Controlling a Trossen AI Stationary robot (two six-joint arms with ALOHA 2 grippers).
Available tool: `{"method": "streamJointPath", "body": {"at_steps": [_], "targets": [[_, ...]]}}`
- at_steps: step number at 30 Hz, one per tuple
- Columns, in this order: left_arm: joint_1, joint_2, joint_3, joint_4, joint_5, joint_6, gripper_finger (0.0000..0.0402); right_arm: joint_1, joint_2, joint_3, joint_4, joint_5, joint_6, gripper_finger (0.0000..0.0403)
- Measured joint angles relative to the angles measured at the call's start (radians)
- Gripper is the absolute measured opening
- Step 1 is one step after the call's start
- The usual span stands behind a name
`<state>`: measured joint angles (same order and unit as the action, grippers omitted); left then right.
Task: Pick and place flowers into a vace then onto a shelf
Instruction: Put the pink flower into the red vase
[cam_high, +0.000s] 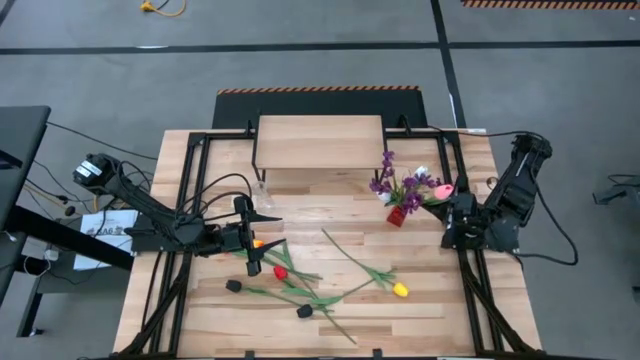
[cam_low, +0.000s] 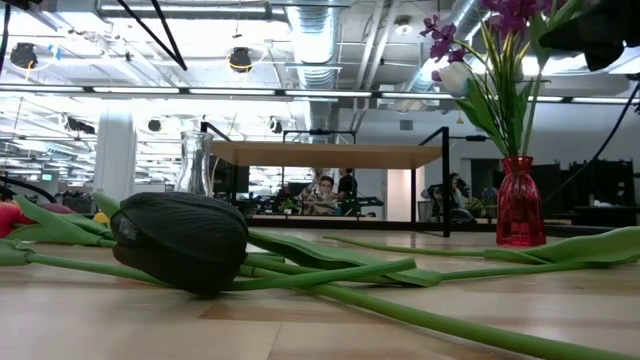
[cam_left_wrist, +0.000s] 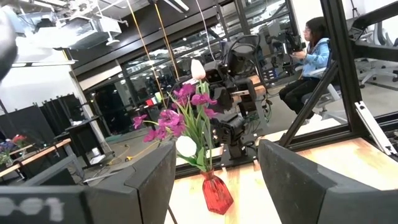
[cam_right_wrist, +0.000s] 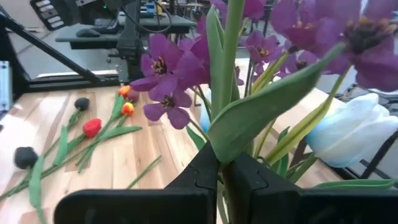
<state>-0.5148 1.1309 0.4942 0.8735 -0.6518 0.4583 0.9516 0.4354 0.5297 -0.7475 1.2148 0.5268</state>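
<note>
In the high view, several flowers lie flat on the table: an orange one, a red one, two black ones, and a yellow one. My left gripper is open beside the orange head and points toward the table's right. A red vase stands upright with purple sprigs and a white tulip in it. My right gripper is right of that vase, shut on a green stem. The wood shelf stands at the far edge. My right gripper pinches a green flower stem between its two fingers, which lie across the stem. The stem rises past the fingers among the purple blossoms. A pink head shows just beyond the gripper in the high view. The stem's lower end is hidden.
An empty clear glass vase stands near the shelf's left front leg. Black frame rails run along both sides of the table. People sit in the room beyond. Bare wood lies in front of the shelf.
</note>
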Motion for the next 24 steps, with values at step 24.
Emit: {"method": "streamJointPath", "body": {"at_steps": [24], "targets": [[0.000, 0.000, 0.000, 0.000, 0.002, -0.008, 0.0219, -0.131, 0.224, -0.001, -0.001, -0.012, 0.180, 0.0008]]}}
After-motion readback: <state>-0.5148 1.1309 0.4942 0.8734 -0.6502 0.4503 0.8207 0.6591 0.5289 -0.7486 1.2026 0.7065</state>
